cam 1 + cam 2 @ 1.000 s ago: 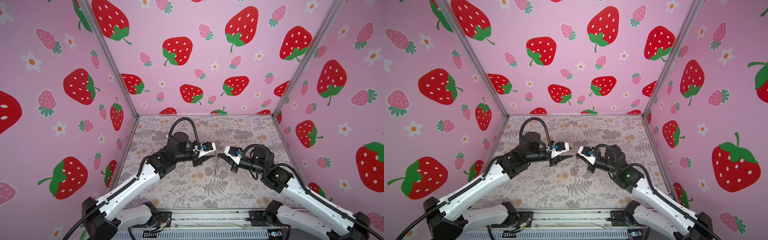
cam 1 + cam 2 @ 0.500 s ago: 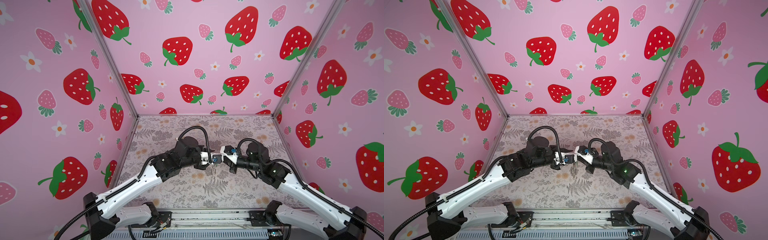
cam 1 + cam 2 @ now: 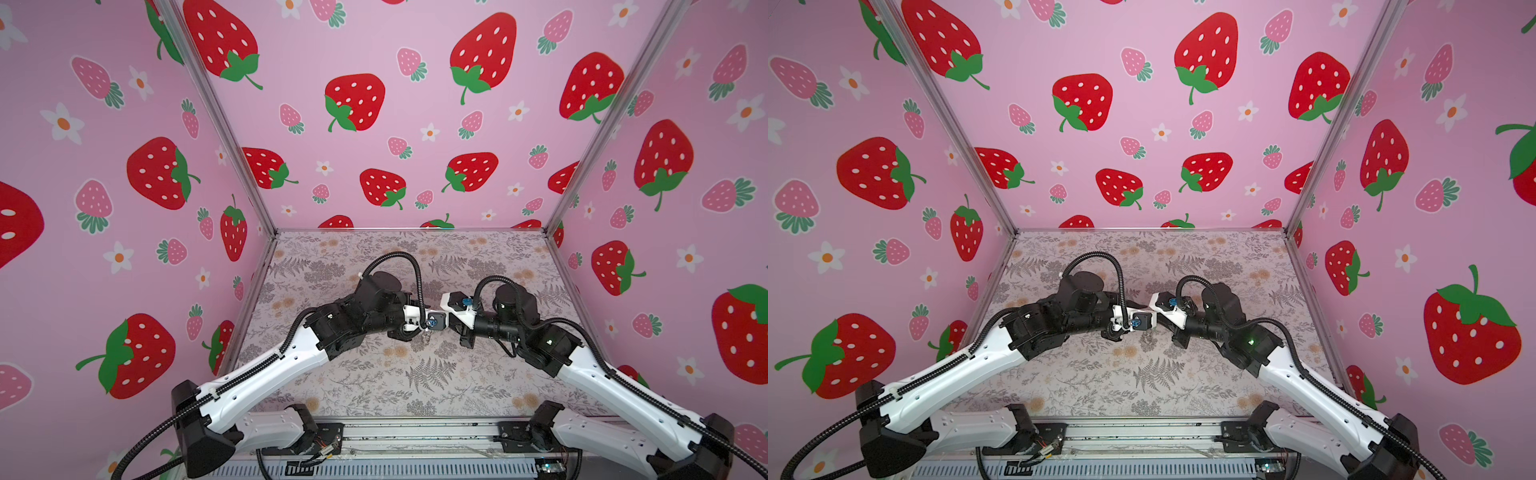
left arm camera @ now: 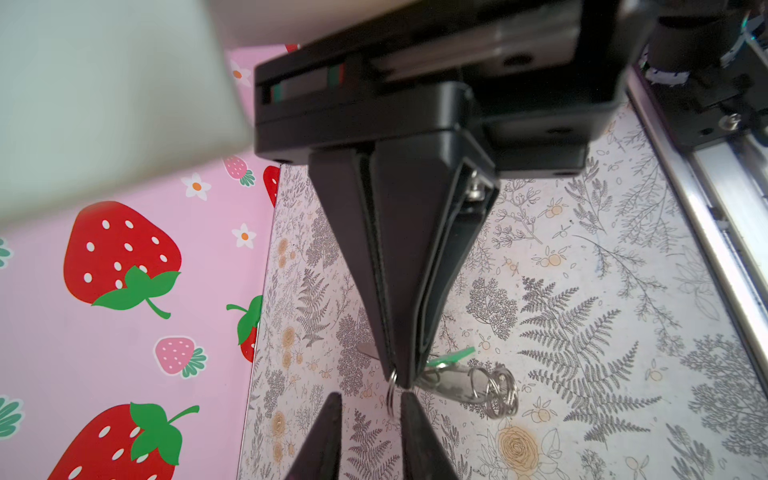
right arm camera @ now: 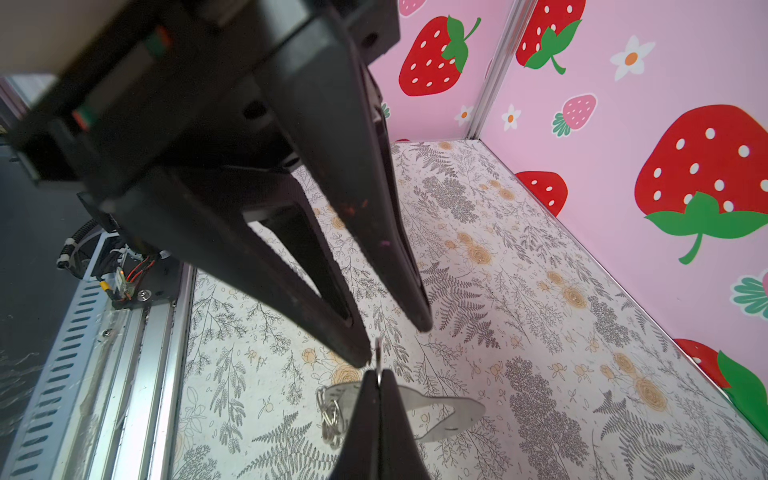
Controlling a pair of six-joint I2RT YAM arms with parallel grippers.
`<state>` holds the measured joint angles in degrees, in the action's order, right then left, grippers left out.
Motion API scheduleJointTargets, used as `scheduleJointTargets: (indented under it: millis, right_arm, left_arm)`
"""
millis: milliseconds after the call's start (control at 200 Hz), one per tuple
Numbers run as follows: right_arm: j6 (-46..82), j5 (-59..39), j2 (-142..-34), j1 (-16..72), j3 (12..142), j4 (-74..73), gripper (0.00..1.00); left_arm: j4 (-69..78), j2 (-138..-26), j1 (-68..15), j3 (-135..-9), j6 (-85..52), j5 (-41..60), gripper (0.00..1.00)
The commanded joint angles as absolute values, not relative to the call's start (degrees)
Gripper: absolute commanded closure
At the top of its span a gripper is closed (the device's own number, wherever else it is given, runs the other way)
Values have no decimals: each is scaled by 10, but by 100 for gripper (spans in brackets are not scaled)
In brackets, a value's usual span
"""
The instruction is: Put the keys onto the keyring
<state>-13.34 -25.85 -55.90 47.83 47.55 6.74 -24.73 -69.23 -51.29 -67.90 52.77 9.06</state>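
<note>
Right pincer (image 4: 401, 383) pinches one keyring (image 4: 444, 274); left pincer (image 4: 372, 400) parted.

Keyring (image 4: 446, 266): silvery metal rings. It is held in the air by the closed right gripper (image 4: 401, 384), with one small ring (image 4: 392, 390) pinched at the tips.
Keys (image 4: 451, 384): silvery, with a green oval tag (image 4: 451, 357). They dangle beside a cluster of rings (image 4: 500, 395).
</note>
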Motion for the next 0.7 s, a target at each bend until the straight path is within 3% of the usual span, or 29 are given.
scheduleJointTargets:
  millis: [0, 275, 510, 550, 690]
  right_arm:
    - [-142, -271, -551, 476, 497, 61, 100]
    - [-160, -281, -538, 476, 482, 45, 100]
    - [-189, -294, -526, 476, 457, 24, 100]
    - [-191, -296, -526, 476, 456, 24, 100]
    - [-194, -293, -526, 476, 454, 23, 100]
  left_arm:
    - [-264, -697, -515, -705, 534, 115, 73]
    - [-279, -709, -513, -711, 533, 116, 78]
    - [-302, -712, -513, -721, 542, 128, 93]
    - [-303, -713, -513, -722, 542, 131, 100]
    - [-303, -715, -514, -725, 532, 148, 100]
